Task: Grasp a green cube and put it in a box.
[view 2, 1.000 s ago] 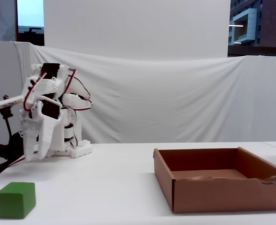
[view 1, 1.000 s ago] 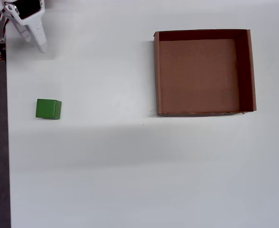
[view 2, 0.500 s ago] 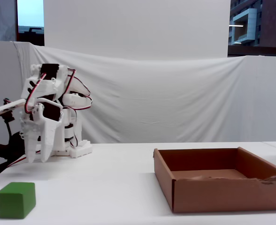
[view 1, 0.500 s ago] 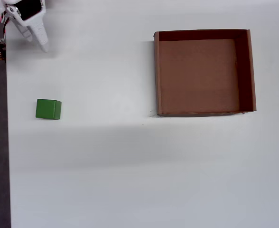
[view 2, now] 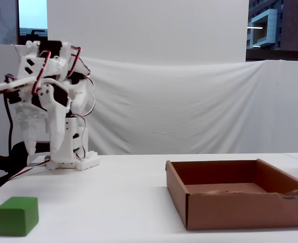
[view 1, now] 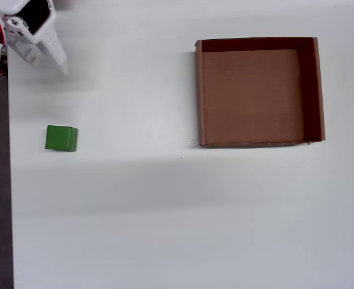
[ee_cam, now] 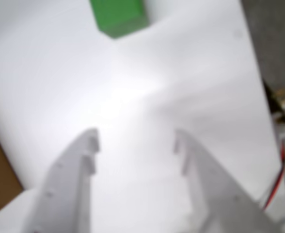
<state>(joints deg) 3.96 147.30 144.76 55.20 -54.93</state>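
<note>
Wrist view: the gripper [ee_cam: 135, 141] is showing two pale fingers spread wide with bare white table [ee_cam: 147, 87] between them; nothing is being held.
Change: the arm is lifting and swinging out from its folded pose of a second ago; in the fixed view the gripper [view 2: 44, 148] is now hanging higher above the table, and in the overhead view it is sliding a little down the picture and nearer the cube.
Meaning: the reach is looking like it is only just getting under way, the grasp not yet begun.
Cube: the green cube [view 1: 61, 138] is sitting where it was, alone on the table at the left of the overhead view, well left of the box [view 1: 198, 90].
Cube to gripper: in the wrist view the green cube [ee_cam: 118, 17] is lying at the top edge, ahead of the open fingers and slightly left of their centre line, well apart from them.
Box: resting empty on the right, a brown corner showing at the wrist view's left edge.
Next: the gripper is probably needing to travel forward and down, keeping its jaws parted.
</note>
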